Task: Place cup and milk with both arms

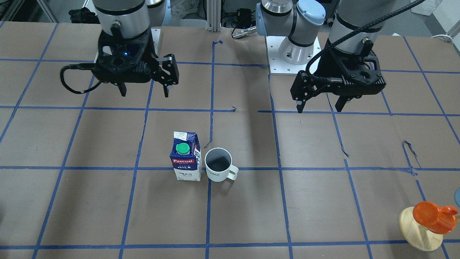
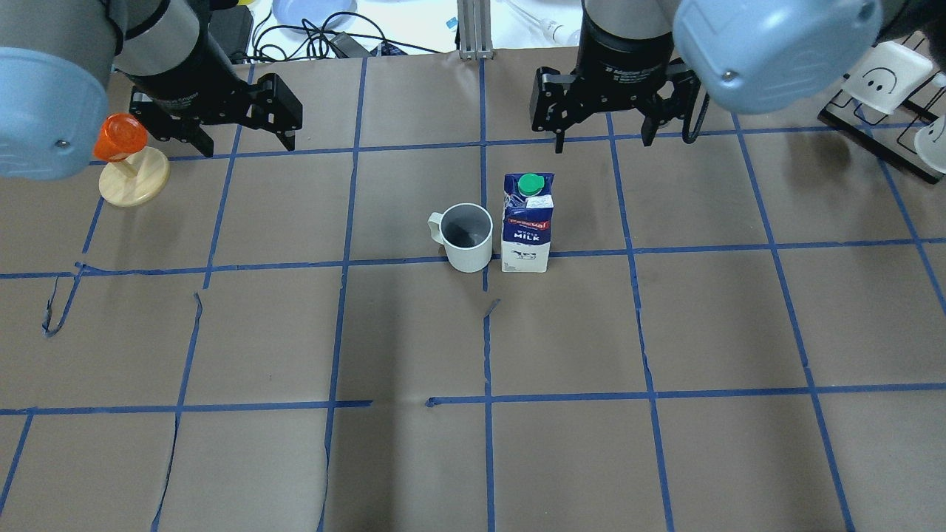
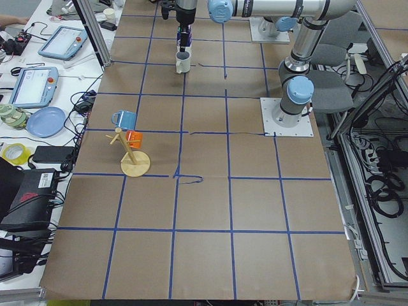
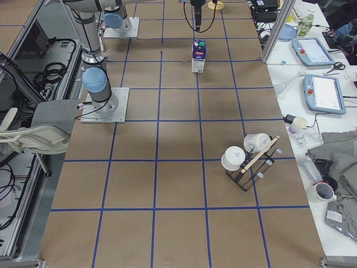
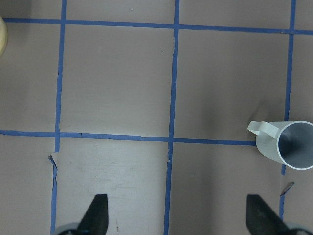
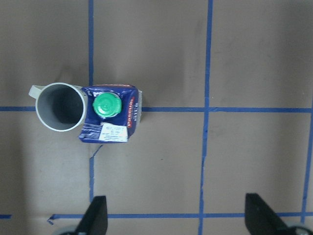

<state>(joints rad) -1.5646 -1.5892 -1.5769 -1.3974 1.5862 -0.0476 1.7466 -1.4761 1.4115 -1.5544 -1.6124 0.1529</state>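
Brown-paper table carried a blue tape grid. Milk stood upright mid-table. Cup sat upright just beside milk, on its left. Wooden stand stood well left of milk, black mug rack well right.

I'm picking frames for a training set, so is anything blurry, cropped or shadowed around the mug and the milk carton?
Overhead view: white ceramic mug and navy-blue and white milk carton sharp, evenly lit, soft shadows only; light-blue joint caps near the lens look soft. Left wrist view: mug cropped by the right edge, left gripper blurred at the bottom. Side views: both tiny.
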